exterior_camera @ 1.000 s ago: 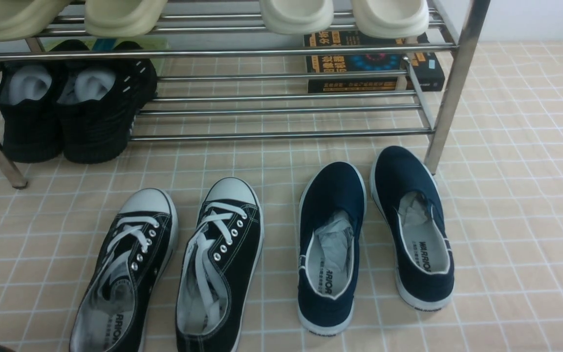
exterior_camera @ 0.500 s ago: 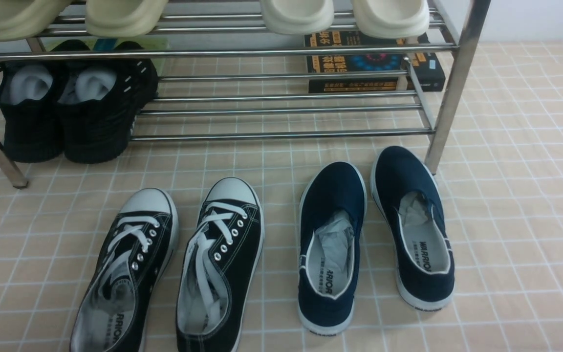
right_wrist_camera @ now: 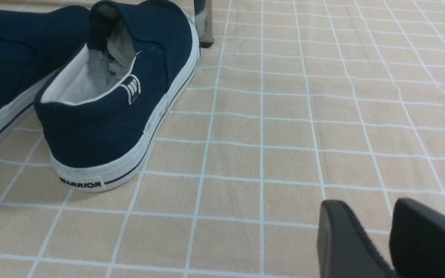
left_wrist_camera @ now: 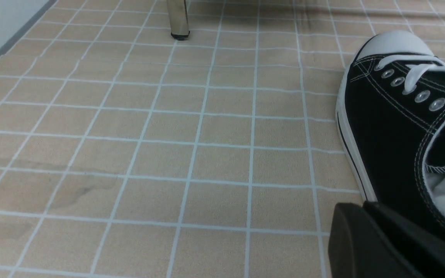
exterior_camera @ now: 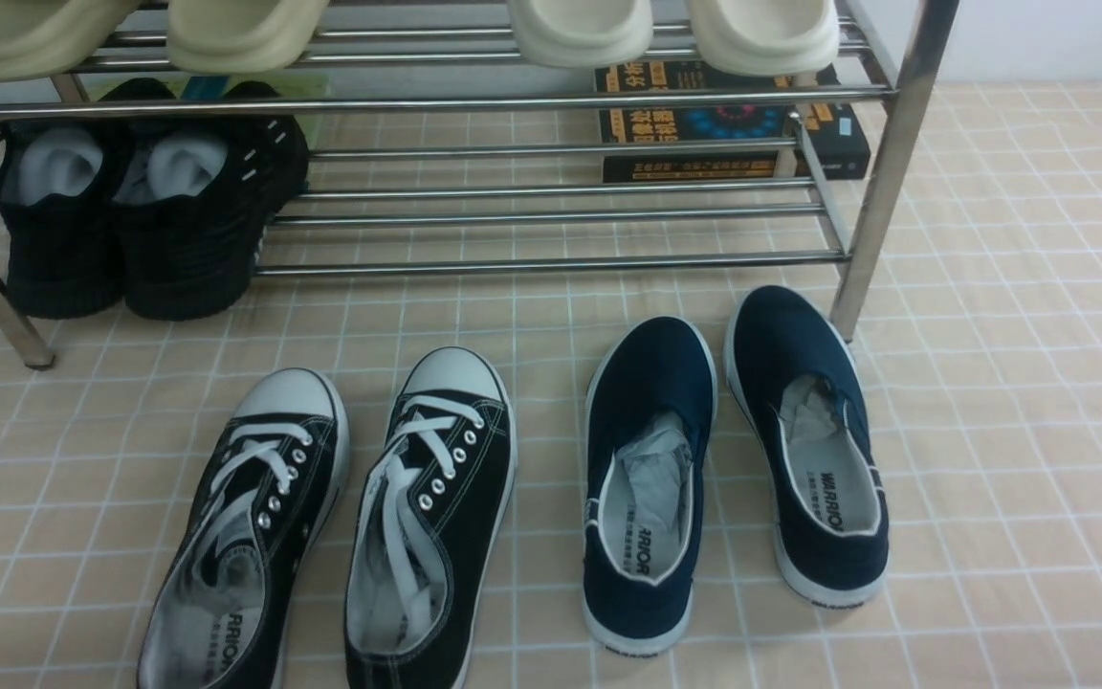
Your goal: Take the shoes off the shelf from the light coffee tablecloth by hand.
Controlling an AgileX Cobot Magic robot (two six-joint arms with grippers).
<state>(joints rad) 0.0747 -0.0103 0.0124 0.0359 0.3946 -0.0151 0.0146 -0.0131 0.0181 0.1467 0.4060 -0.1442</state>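
Observation:
The shoes, two black lace-up sneakers point(exterior_camera: 250, 536) point(exterior_camera: 431, 517) with white toe caps, lie side by side on the light coffee tablecloth point(exterior_camera: 1010, 402), in front of the chrome shelf point(exterior_camera: 551, 260). In the left wrist view one sneaker point(left_wrist_camera: 392, 127) lies close beside my left gripper point(left_wrist_camera: 361, 210), whose fingers are pressed together and hold nothing. My right gripper point(right_wrist_camera: 365, 212) hovers low over bare cloth, open, with a gap between its fingers and nothing in it. In the front view only a dark sliver shows at the bottom left corner; the right gripper is out of that view.
Two navy slip-ons point(exterior_camera: 647, 478) point(exterior_camera: 809, 450) lie right of the sneakers; both show in the right wrist view. All-black shoes point(exterior_camera: 130, 220) sit on the low tier, pale slippers point(exterior_camera: 580, 29) on top, a book point(exterior_camera: 733, 120) behind. Shelf legs point(left_wrist_camera: 178, 19) point(right_wrist_camera: 204, 23) stand nearby.
The dark edge of the left arm at the front view's bottom left corner has shrunk to a sliver. The shoes have not moved.

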